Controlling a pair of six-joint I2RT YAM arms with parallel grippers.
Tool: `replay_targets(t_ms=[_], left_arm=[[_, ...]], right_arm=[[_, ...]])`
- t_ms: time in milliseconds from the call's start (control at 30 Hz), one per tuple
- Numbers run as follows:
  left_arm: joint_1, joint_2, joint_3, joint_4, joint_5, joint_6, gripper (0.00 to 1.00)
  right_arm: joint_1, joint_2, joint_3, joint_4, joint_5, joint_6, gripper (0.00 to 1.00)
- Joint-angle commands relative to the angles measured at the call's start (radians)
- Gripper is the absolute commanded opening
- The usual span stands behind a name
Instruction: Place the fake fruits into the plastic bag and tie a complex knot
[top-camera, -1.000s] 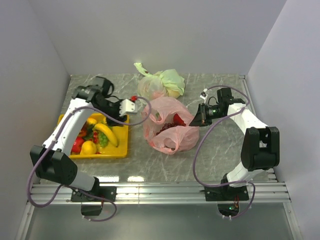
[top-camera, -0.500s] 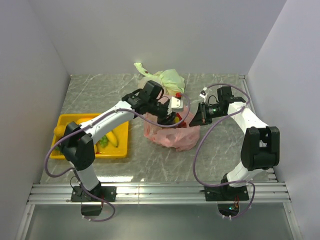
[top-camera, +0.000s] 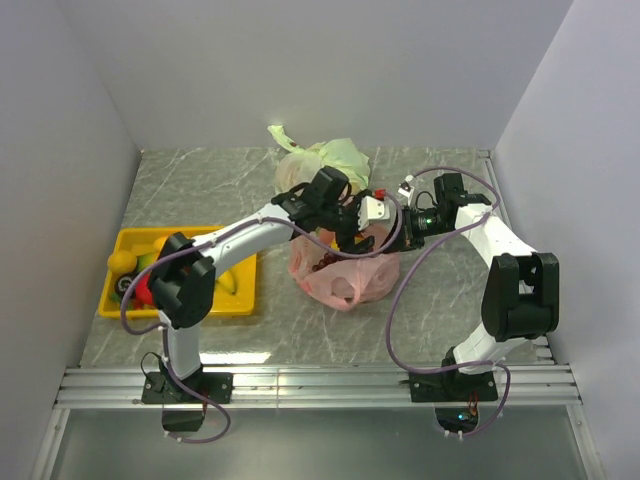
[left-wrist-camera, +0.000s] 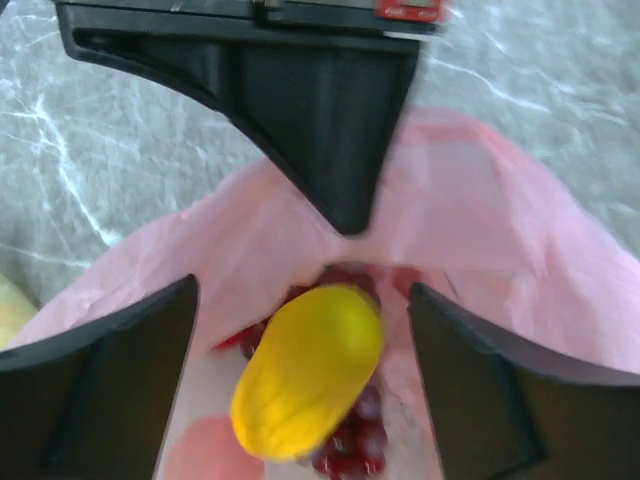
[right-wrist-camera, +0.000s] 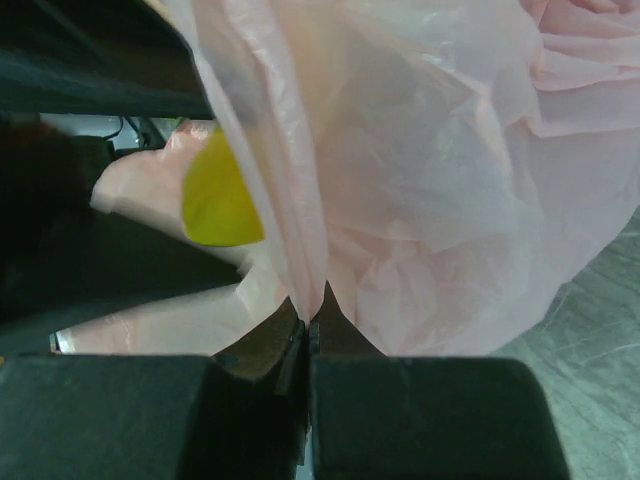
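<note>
The pink plastic bag (top-camera: 345, 272) lies open at the table's middle. My left gripper (top-camera: 372, 212) hovers over its mouth, jaws wide open. In the left wrist view a blurred yellow fruit (left-wrist-camera: 308, 368) sits loose between the fingers (left-wrist-camera: 130, 350), touching neither, above dark red grapes (left-wrist-camera: 350, 445) inside the bag (left-wrist-camera: 480, 200). My right gripper (top-camera: 403, 226) is shut on the bag's right rim; the right wrist view shows the jaws (right-wrist-camera: 312, 305) pinching the pink film (right-wrist-camera: 440, 170), with the yellow fruit (right-wrist-camera: 218, 200) beyond. More fruits (top-camera: 140, 280) lie in the tray.
The yellow tray (top-camera: 240, 300) stands at the left, with fruits spread across it. A pale green-and-white knotted bag (top-camera: 325, 160) sits behind the pink bag near the back wall. The left arm reaches across from the tray to the bag.
My left arm has swung right from the tray to above the pink bag. Its jaws now stand open with the yellow fruit loose between them. The right gripper has kept its hold.
</note>
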Motion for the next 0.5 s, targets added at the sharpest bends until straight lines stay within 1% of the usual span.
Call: replay_targets(t_ms=[0,33,67,167,200,233,267,300,333,367,400,433,467], left_arm=[[0.008,-0.192,0.052,-0.12,0.029,-0.065,0.96],[0.014,-0.226,0.057,-0.165,0.048,-0.058,0.99],[0.02,-0.26,0.055,-0.256,0.057,-0.054,0.99],[0.075,-0.4,0.022,-0.384,0.074,-0.071,0.99],[0.124,-0.44,0.002,-0.445,0.08,-0.08,0.99],[0.155,-0.517,-0.05,-0.479,0.082,-0.091,0.99],[0.189,-0.556,-0.078,-0.511,0.077,-0.085,0.99],[0.266,-0.598,-0.146,-0.566,0.028,-0.073,0.99],[0.31,-0.682,-0.187,-0.581,-0.004,-0.064,0.99],[0.36,-0.722,-0.223,-0.605,-0.023,-0.042,0.99],[0.458,-0.759,-0.259,-0.633,-0.043,-0.019,0.99],[0.503,-0.824,-0.324,-0.669,-0.108,0.017,0.99],[0.546,-0.851,-0.355,-0.694,-0.13,0.037,0.99]], right_arm=[[0.005,0.004,0.036,-0.003,0.01,-0.01,0.0],[0.005,0.006,0.036,0.0,0.017,-0.008,0.0],[0.005,0.009,0.036,-0.003,0.021,-0.011,0.0],[0.005,0.011,0.039,-0.003,0.033,-0.011,0.0],[0.005,0.011,0.04,-0.005,0.04,-0.011,0.0],[0.005,0.011,0.04,-0.003,0.043,-0.011,0.0],[0.004,0.011,0.042,-0.008,0.046,-0.014,0.0],[0.005,0.009,0.042,-0.011,0.049,-0.014,0.0],[0.005,0.008,0.042,-0.013,0.049,-0.016,0.0],[0.004,0.006,0.042,-0.016,0.05,-0.019,0.0],[0.004,0.006,0.039,-0.016,0.05,-0.016,0.0],[0.004,0.006,0.039,-0.013,0.047,-0.013,0.0],[0.004,0.006,0.033,-0.011,0.044,-0.013,0.0]])
